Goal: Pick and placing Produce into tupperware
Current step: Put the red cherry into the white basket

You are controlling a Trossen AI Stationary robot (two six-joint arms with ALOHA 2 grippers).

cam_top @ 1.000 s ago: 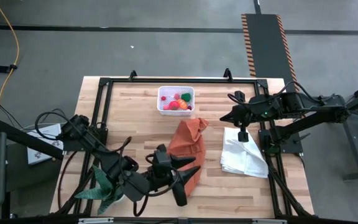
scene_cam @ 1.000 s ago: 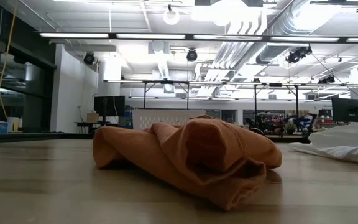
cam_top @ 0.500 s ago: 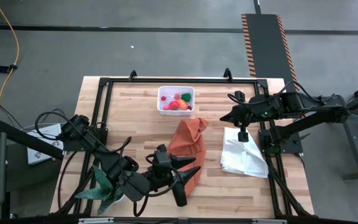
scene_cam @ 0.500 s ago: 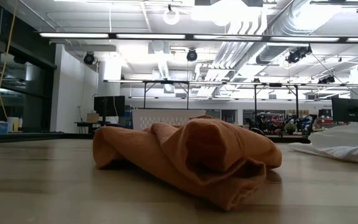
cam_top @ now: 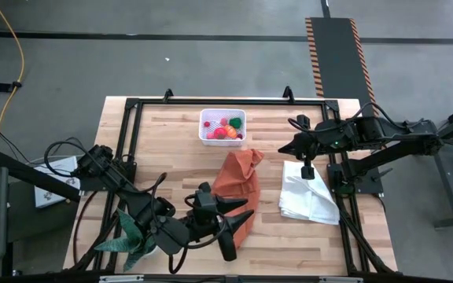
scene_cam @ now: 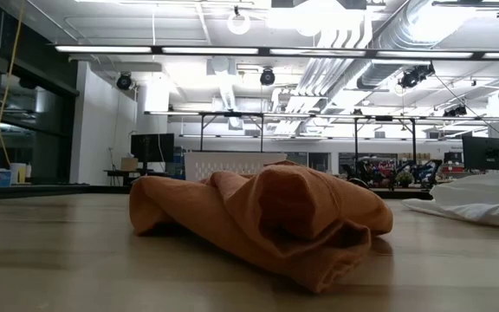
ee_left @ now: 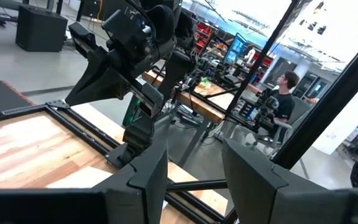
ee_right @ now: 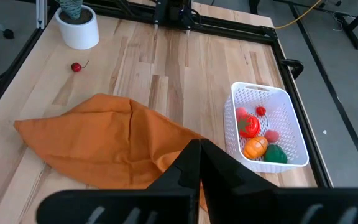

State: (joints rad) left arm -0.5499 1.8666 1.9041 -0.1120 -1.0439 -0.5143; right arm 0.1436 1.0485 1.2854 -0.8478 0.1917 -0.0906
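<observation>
Wooden table (cam_top: 171,126) carries a white translucent tub (cam_top: 222,126) of toy produce (cam_top: 228,130) at its far edge. Right end effector (cam_top: 307,170) is clenched, empty, above white cloth (cam_top: 309,200); left end effector (cam_top: 238,233) gapes, empty, beside orange cloth (cam_top: 238,179).

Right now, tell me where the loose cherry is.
The cherry shows only in the right wrist view, alone on the bare wood between the white plant pot and the orange cloth.
</observation>
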